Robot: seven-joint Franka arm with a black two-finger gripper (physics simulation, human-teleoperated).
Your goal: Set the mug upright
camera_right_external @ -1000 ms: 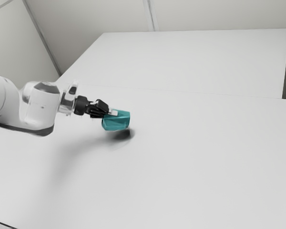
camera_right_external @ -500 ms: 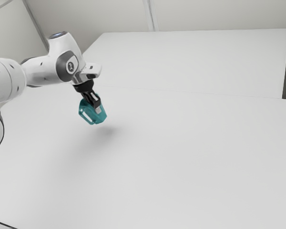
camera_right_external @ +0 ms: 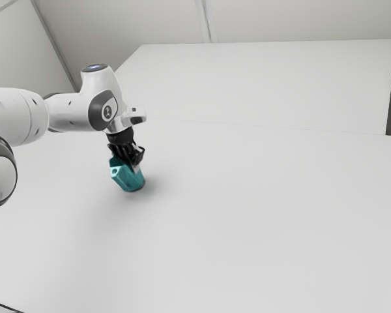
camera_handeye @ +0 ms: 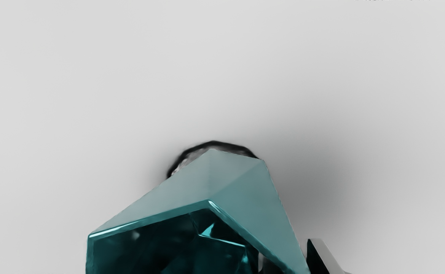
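The pincer (camera_right_external: 135, 167) has lowered the mug (camera_right_external: 125, 178), still tilted.

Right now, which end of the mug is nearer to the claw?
The open end of the mug, with the dark hollow; the other end points down toward the table.

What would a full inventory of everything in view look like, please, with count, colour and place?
Mug: one, teal, tilted, at the gripper's fingers; whether it touches the table I cannot tell.
Table: one, white, under the mug.
White surface: one, white, beyond the thin line across the exterior view.
Walls: count unclear, pale grey, behind the white surface.
Thin line at the corner: one, dark, exterior view's lower left.
Arm: one, white and dark grey, from the exterior view's left.
Gripper: one, black, shut on the mug's wall.
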